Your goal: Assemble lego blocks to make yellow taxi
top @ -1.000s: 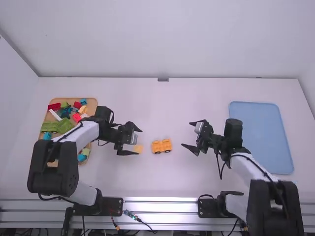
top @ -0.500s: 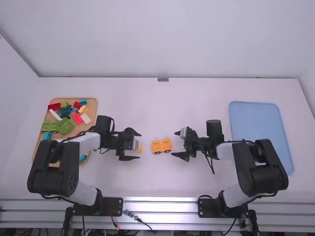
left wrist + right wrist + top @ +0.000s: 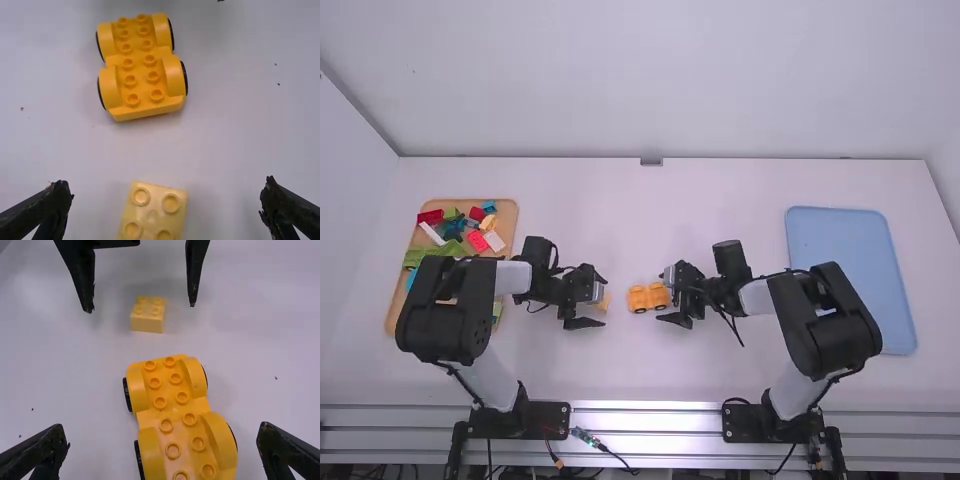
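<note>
In the high view my left gripper (image 3: pixel 599 302) stands open around a pale yellow block (image 3: pixel 604 301) on the table. My right gripper (image 3: pixel 661 298) is open at the right end of the orange-yellow car base (image 3: pixel 648 297). The left wrist view has the left gripper (image 3: pixel 167 207) with its fingers wide apart, the pale yellow block (image 3: pixel 152 214) between them and the wheeled base (image 3: pixel 141 67) farther off. From the right wrist, the right gripper (image 3: pixel 162 452) is spread either side of the studded base (image 3: pixel 181 415), with the small block (image 3: pixel 148 314) beyond, between the left gripper's fingers.
A tan tray (image 3: pixel 505 205) holding several coloured blocks, among them a green wheeled piece (image 3: pixel 417 254), lies at the left, partly under the left arm. On the right side of the table rests a blue tray (image 3: pixel 850 270).
The right gripper has come in leftward to the car base, still open. The left gripper has shifted slightly at the pale yellow block. Block and base have stayed in place.
</note>
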